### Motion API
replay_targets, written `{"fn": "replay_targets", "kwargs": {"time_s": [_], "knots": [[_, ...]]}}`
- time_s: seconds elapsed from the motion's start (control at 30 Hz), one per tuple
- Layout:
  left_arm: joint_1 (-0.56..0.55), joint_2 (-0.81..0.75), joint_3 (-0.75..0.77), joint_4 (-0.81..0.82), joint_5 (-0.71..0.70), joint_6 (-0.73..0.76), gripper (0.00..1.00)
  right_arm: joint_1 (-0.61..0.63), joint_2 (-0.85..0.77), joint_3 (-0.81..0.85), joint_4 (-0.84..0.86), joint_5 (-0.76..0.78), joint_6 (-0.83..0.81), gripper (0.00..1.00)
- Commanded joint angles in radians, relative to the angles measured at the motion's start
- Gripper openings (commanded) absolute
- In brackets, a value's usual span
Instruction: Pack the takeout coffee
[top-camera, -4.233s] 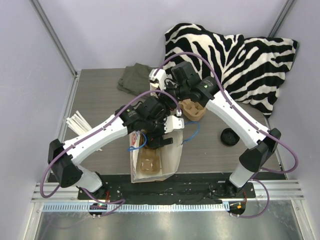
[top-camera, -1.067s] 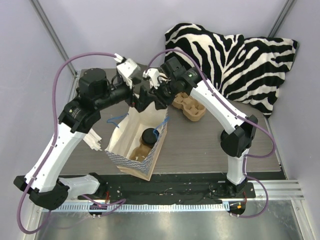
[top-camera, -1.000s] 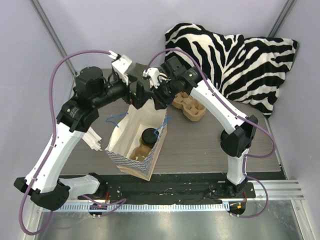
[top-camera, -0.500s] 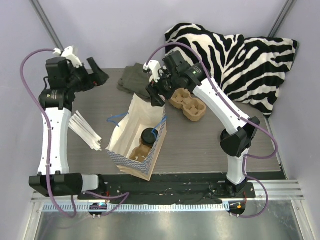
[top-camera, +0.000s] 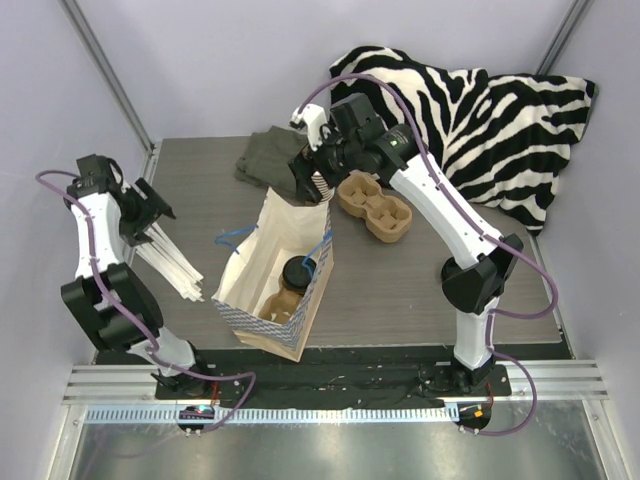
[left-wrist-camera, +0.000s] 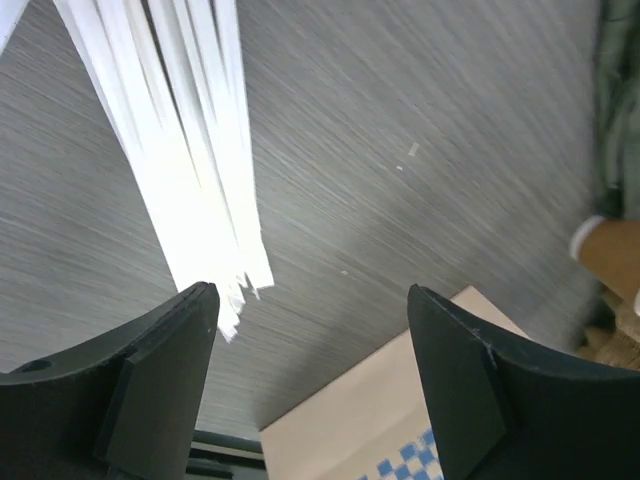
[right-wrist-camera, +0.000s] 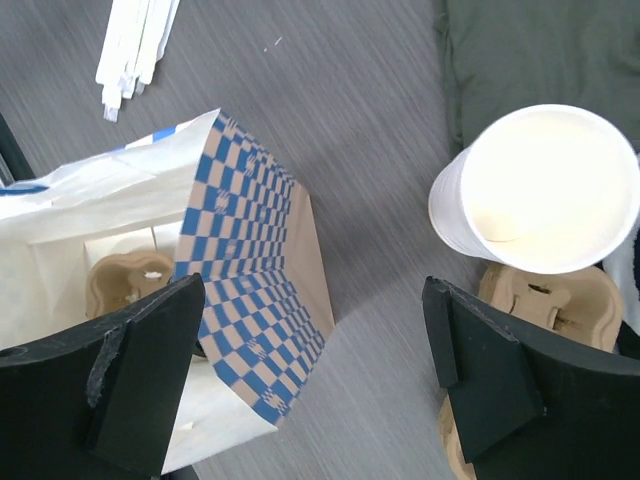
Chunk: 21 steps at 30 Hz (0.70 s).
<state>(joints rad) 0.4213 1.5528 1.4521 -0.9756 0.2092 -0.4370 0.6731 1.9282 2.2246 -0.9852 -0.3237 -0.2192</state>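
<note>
The coffee cup (top-camera: 298, 272) with its black lid sits down inside the paper bag (top-camera: 268, 238). It rests in a brown cup tray (top-camera: 278, 302) at the bottom. The bag stands open in the middle of the desk (top-camera: 420, 290).

A second ago both arms were up at the top of the bag, at its mouth. Now the left arm has swung far back to the left side. The left fingers (left-wrist-camera: 150, 390) are wide apart and hold nothing. They hang over the bundle of white straws (left-wrist-camera: 190, 150). The right arm has let go too. The right fingers (right-wrist-camera: 500, 380) are apart and empty, above the far edge of the bag and next to the stack of paper cups (right-wrist-camera: 540, 190).

The bag stays up all by itself. The black lid that lay alone on the desk a few seconds ago is still there, partly hidden by the right arm.

So I think the coffee is packed now and the job is almost done. Maybe the top of the bag should be folded shut, or a straw put in, but I cannot tell which.
</note>
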Motion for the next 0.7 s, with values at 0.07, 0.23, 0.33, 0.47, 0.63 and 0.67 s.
{"fn": "replay_targets", "kwargs": {"time_s": [0.07,0.23,0.33,0.47,0.63,0.67], "knots": [[0.007,0.108,0.033,0.046,0.007,0.086,0.58,-0.05,-0.101,-0.009,0.085,0.009,0.075,0.99],[0.007,0.307,0.143,0.06,-0.007,0.095,0.36,-0.096,-0.127,-0.063,0.106,0.02,0.067,1.0],[0.007,0.375,0.206,0.096,-0.045,0.093,0.34,-0.113,-0.132,-0.063,0.096,0.028,0.061,0.99],[0.007,0.492,0.292,0.13,-0.085,0.087,0.34,-0.118,-0.13,-0.063,0.074,0.046,0.052,1.0],[0.007,0.584,0.369,0.143,-0.137,0.087,0.33,-0.118,-0.117,-0.051,0.053,0.066,0.05,1.0],[0.008,0.605,0.385,0.143,-0.143,0.087,0.33,-0.119,-0.109,-0.042,0.049,0.067,0.05,1.0]]}}
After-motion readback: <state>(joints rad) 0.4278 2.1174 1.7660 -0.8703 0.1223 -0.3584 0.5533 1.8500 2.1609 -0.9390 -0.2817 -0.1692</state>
